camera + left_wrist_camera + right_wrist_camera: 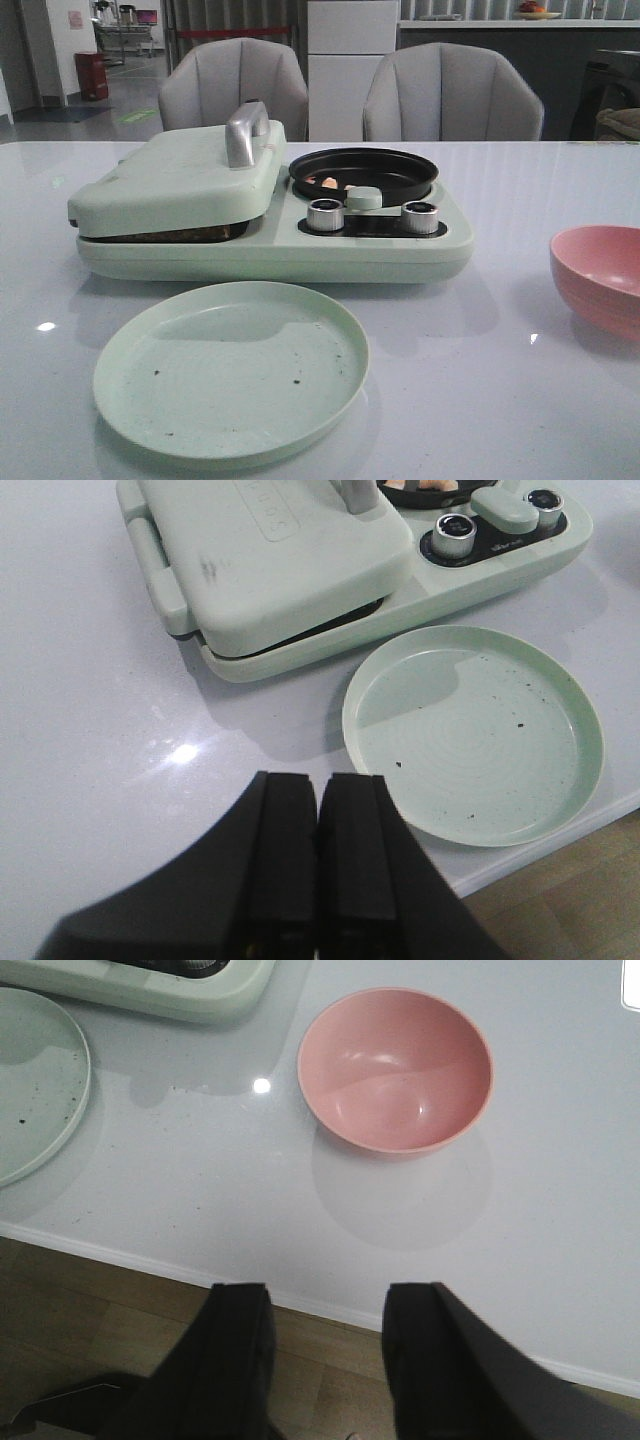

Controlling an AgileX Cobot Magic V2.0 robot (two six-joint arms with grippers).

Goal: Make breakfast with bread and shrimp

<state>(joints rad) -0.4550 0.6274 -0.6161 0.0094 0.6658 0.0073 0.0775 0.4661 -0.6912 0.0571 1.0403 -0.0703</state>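
Note:
A pale green breakfast maker (270, 250) stands mid-table with its sandwich lid (180, 180) shut. A dark strip under the lid edge (170, 236) may be bread; I cannot tell. Small orange-pink shrimp pieces (322, 181) lie in its black pan (363, 172); they also show in the left wrist view (425, 488). My left gripper (318, 780) is shut and empty over the table's front left, beside the green plate (560, 690). My right gripper (325, 1295) is open and empty at the table's front edge, in front of the pink bowl (395, 1065). Neither gripper shows in the front view.
An empty pale green plate (231, 372) with dark crumbs lies in front of the appliance. An empty pink bowl (600, 275) stands at the right. Two silver knobs (325, 214) sit on the appliance front. Two grey chairs (452, 95) stand behind the table.

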